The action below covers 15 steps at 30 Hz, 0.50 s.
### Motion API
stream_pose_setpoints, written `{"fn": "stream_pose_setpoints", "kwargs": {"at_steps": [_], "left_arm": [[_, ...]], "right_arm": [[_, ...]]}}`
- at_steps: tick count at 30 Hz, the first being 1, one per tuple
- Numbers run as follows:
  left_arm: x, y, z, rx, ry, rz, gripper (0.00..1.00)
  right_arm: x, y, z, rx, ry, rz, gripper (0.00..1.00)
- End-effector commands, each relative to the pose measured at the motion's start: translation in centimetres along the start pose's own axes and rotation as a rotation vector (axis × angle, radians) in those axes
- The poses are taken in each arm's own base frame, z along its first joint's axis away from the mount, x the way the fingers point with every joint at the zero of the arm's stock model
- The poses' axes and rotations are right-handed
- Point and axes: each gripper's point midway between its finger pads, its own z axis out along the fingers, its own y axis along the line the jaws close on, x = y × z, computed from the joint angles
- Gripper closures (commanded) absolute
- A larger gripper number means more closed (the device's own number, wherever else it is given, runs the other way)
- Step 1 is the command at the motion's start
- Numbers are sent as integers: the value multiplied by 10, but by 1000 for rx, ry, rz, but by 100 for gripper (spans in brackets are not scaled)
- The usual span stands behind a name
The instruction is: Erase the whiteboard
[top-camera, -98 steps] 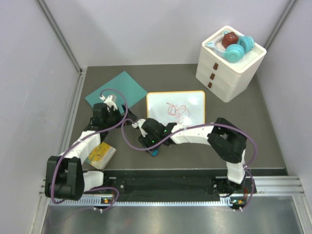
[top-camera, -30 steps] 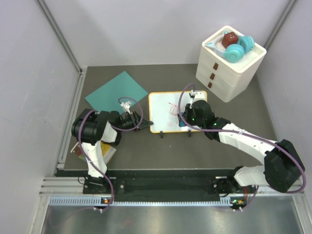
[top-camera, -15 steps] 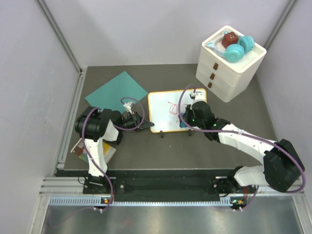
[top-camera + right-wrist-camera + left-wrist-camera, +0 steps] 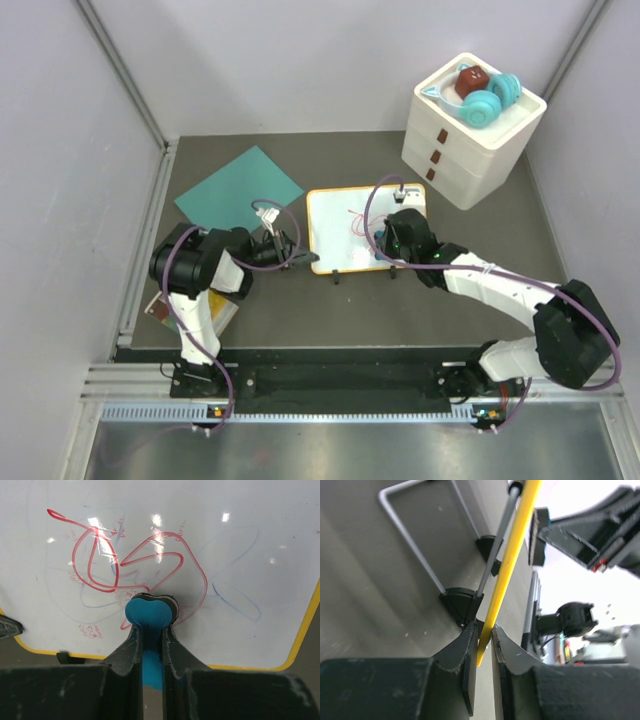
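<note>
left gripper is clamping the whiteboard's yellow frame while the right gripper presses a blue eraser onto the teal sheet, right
Not quite. The right gripper presses the blue eraser onto the whiteboard, over the red scribble, not onto the teal sheet; the right wrist view shows it. The left gripper does clamp the yellow frame.
</note>
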Motion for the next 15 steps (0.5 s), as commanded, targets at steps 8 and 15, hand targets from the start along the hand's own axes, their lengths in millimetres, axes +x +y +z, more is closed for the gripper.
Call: {"fn": "stream_pose_setpoints", "kwargs": {"at_steps": [8, 15], "left_arm": [[-5, -5, 8, 12, 17, 287, 100], [5, 12, 6, -38, 34, 269, 100]], "right_arm": [[-6, -7, 9, 44, -66, 121, 100], [-6, -11, 14, 62, -107, 161, 100]]}}
